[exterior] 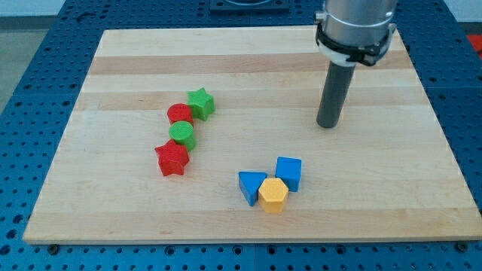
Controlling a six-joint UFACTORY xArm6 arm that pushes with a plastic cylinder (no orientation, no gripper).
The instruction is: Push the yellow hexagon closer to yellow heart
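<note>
My tip rests on the table in the view's upper right, standing well apart from every block; being a plain rod it has no hand to open or close, so it grasps nothing and touches nothing at this moment. The yellow hexagon sits low in the view, near the bottom edge and a little right of centre, wedged between two neighbours: the blue triangle touches it on the view's left and the blue cube touches it on the upper right. From my tip the hexagon lies down and to the view's left, with the blue cube almost on the straight line between them, so a direct approach would likely strike the cube first. No yellow heart shows anywhere on the table, so I cannot tell which way the push must run; that direction is the thing the coming move depends on. Further to the view's left a separate chain runs diagonally: a green star, a red cylinder, a green cylinder and a red star, each touching the next.
</note>
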